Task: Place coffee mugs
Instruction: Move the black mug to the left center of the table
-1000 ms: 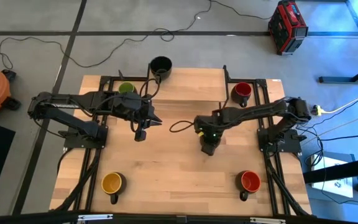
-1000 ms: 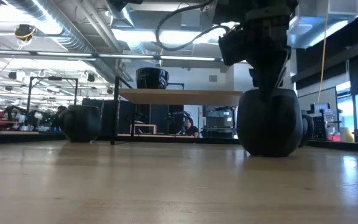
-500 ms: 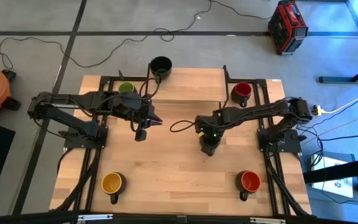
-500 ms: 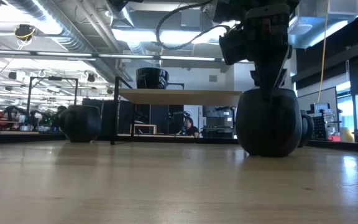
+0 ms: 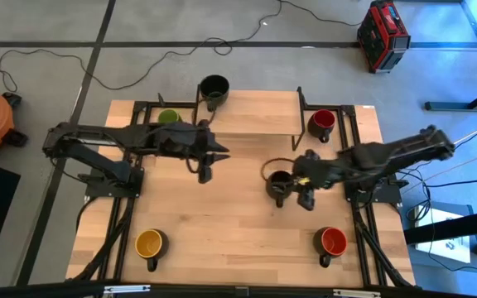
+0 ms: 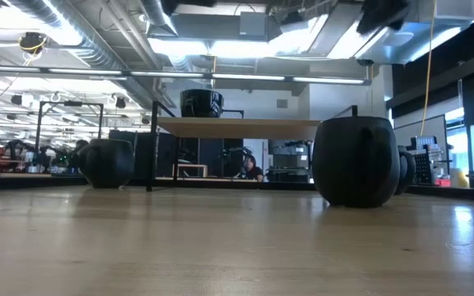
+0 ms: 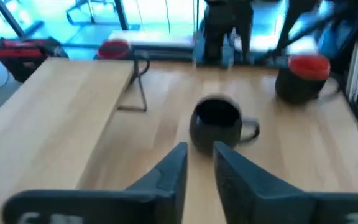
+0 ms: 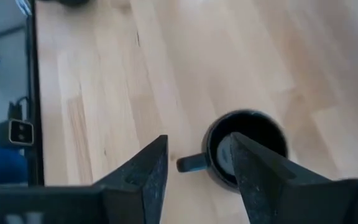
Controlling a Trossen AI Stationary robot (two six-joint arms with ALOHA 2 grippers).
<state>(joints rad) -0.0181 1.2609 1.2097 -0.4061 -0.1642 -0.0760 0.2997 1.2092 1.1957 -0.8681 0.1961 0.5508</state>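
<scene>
Spanning the scene, the wooden table (image 5: 238, 223) is now carrying the black-lined mug (image 5: 281, 182) free near its middle, since the right gripper (image 5: 306, 197), fingers spread, is backing rightward off it while the left gripper (image 5: 206, 173), fingers nearly together, is reaching toward it.

You see one mug (image 5: 281, 181) near the table's (image 5: 222, 232) centre, mugs at its four corners (image 5: 151, 243) (image 5: 332, 241) (image 5: 323, 121) (image 5: 168, 117), and one (image 5: 214, 88) on the raised shelf (image 5: 255, 116) at the far edge.

Open tabletop (image 5: 222, 215) between the hands, only the black-inside mug (image 5: 280, 181) mid-table.
</scene>
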